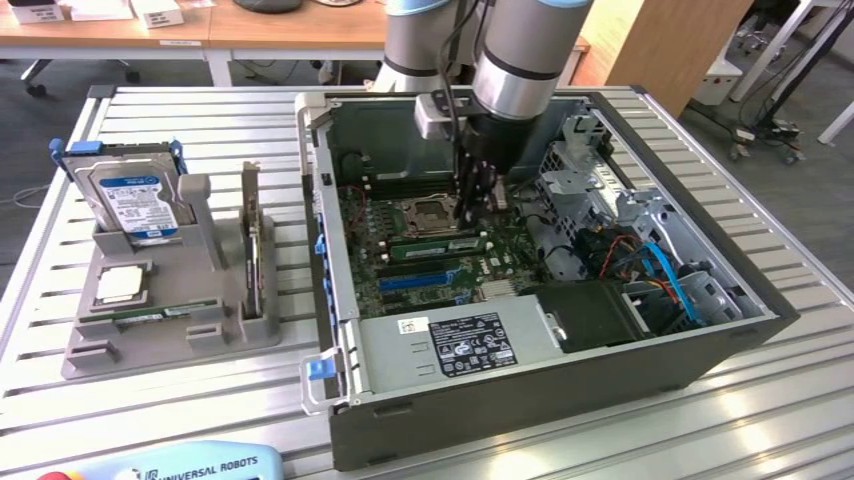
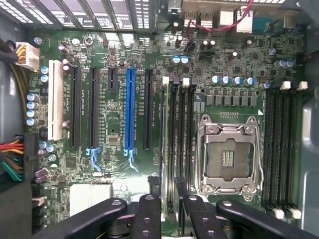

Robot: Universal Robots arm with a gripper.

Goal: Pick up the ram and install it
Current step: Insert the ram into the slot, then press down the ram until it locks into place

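Nearest the lens, at the table's front edge, lies a pale blue pendant [image 1: 187, 465] lettered UNIVERSAL ROBOTS. Beneath everything is the slatted metal table [image 1: 761, 420], and on it the open computer case [image 1: 534, 395], lying on its side. The arm [image 1: 514, 60] reaches down into the case over the green motherboard [image 2: 114, 119]. Well apart from the case, toward the exterior view's left, a grey holder [image 1: 174, 340] carries an upright hard drive [image 1: 134, 200], an upright expansion card [image 1: 251, 235] and a square silver processor chip [image 1: 120, 283]. On the board the empty processor socket [image 2: 228, 157] sits between two banks of memory slots. The ram [image 2: 164, 129] stands on edge in a slot of the bank just beside the socket. The gripper [image 2: 167, 189] is over one end of the ram, with a dark finger [image 2: 147, 214] on each side of the thin stick. Its jaws stand partly apart, narrow but not clamped. A strip of dark slot shows between the ram and the socket-side finger. Whether the other finger touches the stick cannot be told.
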